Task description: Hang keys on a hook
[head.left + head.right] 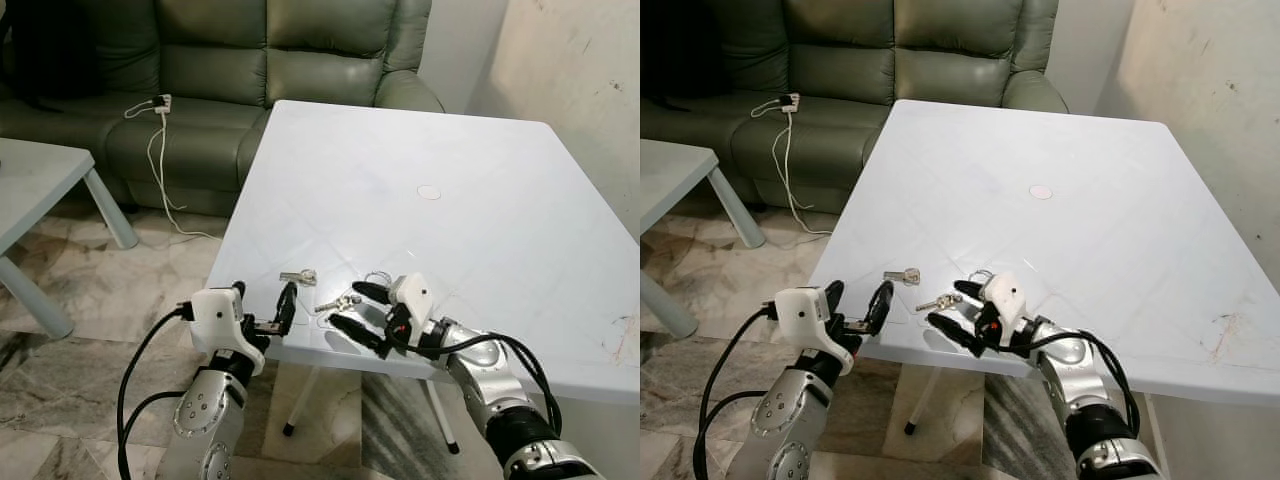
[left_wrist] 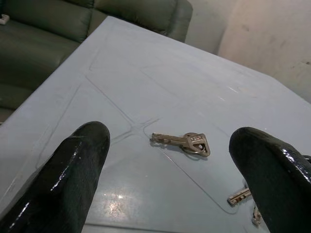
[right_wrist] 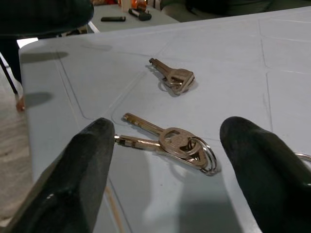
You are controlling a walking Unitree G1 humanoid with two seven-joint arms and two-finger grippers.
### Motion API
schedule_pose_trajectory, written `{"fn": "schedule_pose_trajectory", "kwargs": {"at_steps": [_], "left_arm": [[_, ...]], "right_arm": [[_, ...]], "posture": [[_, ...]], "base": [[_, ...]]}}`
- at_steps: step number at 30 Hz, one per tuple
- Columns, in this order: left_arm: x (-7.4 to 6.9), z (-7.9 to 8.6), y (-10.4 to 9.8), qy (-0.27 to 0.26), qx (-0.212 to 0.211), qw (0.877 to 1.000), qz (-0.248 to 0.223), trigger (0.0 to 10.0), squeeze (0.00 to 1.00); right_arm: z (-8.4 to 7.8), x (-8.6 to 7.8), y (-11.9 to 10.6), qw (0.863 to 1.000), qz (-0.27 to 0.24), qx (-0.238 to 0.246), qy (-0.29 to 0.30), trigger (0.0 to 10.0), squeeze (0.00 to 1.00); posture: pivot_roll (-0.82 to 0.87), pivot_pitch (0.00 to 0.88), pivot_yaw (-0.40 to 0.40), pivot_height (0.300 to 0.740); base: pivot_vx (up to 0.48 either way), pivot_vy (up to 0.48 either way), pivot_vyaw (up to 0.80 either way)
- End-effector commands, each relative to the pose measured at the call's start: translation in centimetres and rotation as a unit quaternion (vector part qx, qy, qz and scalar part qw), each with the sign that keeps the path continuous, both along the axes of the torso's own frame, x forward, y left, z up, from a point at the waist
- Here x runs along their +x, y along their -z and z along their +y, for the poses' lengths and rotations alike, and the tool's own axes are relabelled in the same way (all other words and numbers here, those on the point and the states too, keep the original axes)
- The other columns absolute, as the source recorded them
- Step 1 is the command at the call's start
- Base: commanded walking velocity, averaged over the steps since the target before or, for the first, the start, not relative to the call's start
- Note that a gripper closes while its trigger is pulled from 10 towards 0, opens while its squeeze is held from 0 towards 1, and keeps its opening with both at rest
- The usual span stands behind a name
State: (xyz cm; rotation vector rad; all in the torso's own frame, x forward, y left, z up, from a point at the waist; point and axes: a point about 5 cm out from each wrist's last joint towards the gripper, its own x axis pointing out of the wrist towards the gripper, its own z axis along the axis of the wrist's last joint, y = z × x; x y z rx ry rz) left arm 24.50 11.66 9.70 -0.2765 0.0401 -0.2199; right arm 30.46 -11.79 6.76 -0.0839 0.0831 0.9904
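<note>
Right wrist view, centre frame: thin, light, slippery brass-coloured keys on a steel ring (image 3: 167,141) lie flat on the white plastic tabletop (image 3: 233,87) between the right gripper (image 3: 165,170)'s wide-open, empty jaws, best pinched at the ring; the left gripper (image 2: 170,170) is also open and empty.

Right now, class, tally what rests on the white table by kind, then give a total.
Single key: 1
Key bunch on a ring: 1
Loose metal ring: 1
Total on the table: 3
</note>
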Motion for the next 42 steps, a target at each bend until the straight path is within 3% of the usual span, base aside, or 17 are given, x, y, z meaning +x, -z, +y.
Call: {"fn": "schedule_pose_trajectory", "kwargs": {"at_steps": [1, 2, 5, 9, 10, 11, 13, 15, 17, 18, 20, 30, 31, 32, 39, 41, 42], "left_arm": [[0.0, -0.8, -0.5, 0.006, -0.011, 1.0, -0.004, 10.0, 0.0], [0.0, -0.8, -0.4, 0.006, -0.011, 1.0, -0.003, 10.0, 0.0], [0.0, -0.8, -0.4, 0.005, -0.012, 1.0, -0.002, 10.0, 0.0], [0.0, -0.8, -0.4, 0.005, -0.012, 1.0, -0.001, 10.0, 0.0], [0.0, -0.9, -0.4, 0.005, -0.012, 1.0, -0.001, 10.0, 0.0], [0.0, -0.9, -0.4, 0.005, -0.012, 1.0, -0.001, 10.0, 0.0], [-0.1, -0.9, -0.4, 0.004, -0.012, 1.0, -0.001, 10.0, 0.0], [-0.1, -0.9, -0.4, 0.003, -0.012, 1.0, 0.0, 10.0, 0.0], [-0.1, -0.9, -0.4, 0.002, -0.013, 1.0, 0.0, 10.0, 0.0], [-0.1, -0.9, -0.4, 0.002, -0.013, 1.0, 0.001, 10.0, 0.0], [-0.1, -0.9, -0.4, 0.002, -0.013, 1.0, 0.001, 10.0, 0.0], [-0.1, -1.0, -0.3, 0.001, -0.012, 1.0, 0.002, 10.0, 0.0], [-0.1, -1.0, -0.3, 0.001, -0.013, 1.0, 0.002, 10.0, 0.0], [-0.1, -1.0, -0.3, 0.001, -0.012, 1.0, 0.002, 10.0, 0.0], [-0.1, -1.1, -0.3, 0.001, -0.013, 1.0, 0.003, 10.0, 0.0], [-0.1, -1.1, -0.3, 0.0, -0.014, 1.0, 0.004, 10.0, 0.0], [-0.2, -1.1, -0.3, 0.0, -0.014, 1.0, 0.004, 10.0, 0.0]], "right_arm": [[-0.3, 0.3, -0.3, 1.0, -0.006, -0.01, 0.003, 8.1, 0.0], [-0.4, 0.4, -0.3, 1.0, -0.006, -0.01, 0.004, 9.1, 0.0], [-0.5, 0.5, -0.3, 1.0, -0.003, -0.011, 0.005, 5.3, 0.0], [-0.4, 0.6, -0.3, 1.0, -0.006, -0.016, 0.005, 4.9, 0.0], [-0.4, 0.6, -0.3, 1.0, -0.006, -0.014, 0.003, 3.3, 0.0], [-0.4, 0.6, -0.3, 1.0, -0.005, -0.015, 0.003, 0.0, 0.0], [-0.6, 0.7, -0.3, 1.0, -0.008, -0.021, 0.011, 0.0, 0.0], [-0.6, 0.7, -0.3, 1.0, -0.011, -0.025, 0.01, 6.4, 0.0], [-0.7, 0.9, -0.3, 1.0, -0.008, -0.026, 0.014, 8.0, 0.0], [-0.7, 0.9, -0.3, 1.0, -0.007, -0.025, 0.014, 3.7, 0.0], [-0.8, 1.0, -0.4, 1.0, -0.005, -0.022, 0.015, 0.0, 0.0], [-1.0, 1.2, -0.4, 0.999, -0.007, -0.03, 0.018, 0.0, 0.0], [-1.0, 1.2, -0.4, 0.999, -0.008, -0.033, 0.018, 3.1, 0.0], [-1.1, 1.2, -0.4, 0.999, -0.008, -0.034, 0.019, 8.0, 0.0], [-1.2, 1.3, -0.4, 0.999, -0.007, -0.039, 0.02, 7.1, 0.0], [-1.3, 1.4, -0.4, 0.999, -0.006, -0.04, 0.021, 6.2, 0.0], [-1.4, 1.4, -0.4, 0.999, -0.007, -0.041, 0.022, 4.3, 0.0]], "posture": [[0.06, 0.039, -0.091, 0.74], [0.06, 0.039, -0.091, 0.74], [0.06, 0.04, -0.091, 0.74], [0.06, 0.042, -0.092, 0.74], [0.06, 0.043, -0.092, 0.74], [0.06, 0.043, -0.092, 0.74], [0.06, 0.041, -0.094, 0.74], [0.06, 0.041, -0.094, 0.74], [0.06, 0.041, -0.094, 0.74], [0.06, 0.041, -0.094, 0.74], [0.06, 0.038, -0.095, 0.74], [0.06, 0.034, -0.096, 0.74], [0.06, 0.032, -0.096, 0.74], [0.06, 0.032, -0.096, 0.74], [0.07, 0.028, -0.096, 0.74], [0.07, 0.028, -0.096, 0.74], [0.07, 0.027, -0.096, 0.74]], "base": [[0.0, 0.0, 0.0], [0.0, 0.0, 0.0], [0.0, 0.0, 0.0], [0.0, 0.0, 0.0], [0.0, 0.0, 0.0], [0.0, 0.0, 0.0], [0.0, 0.0, 0.0], [0.0, 0.0, 0.0], [0.0, 0.0, 0.0], [0.0, 0.0, 0.0], [0.0, 0.0, 0.0], [0.0, 0.0, 0.0], [0.0, 0.0, 0.0], [0.0, 0.0, 0.0], [0.0, 0.0, 0.0], [0.0, 0.0, 0.0], [0.0, 0.0, 0.0]]}}
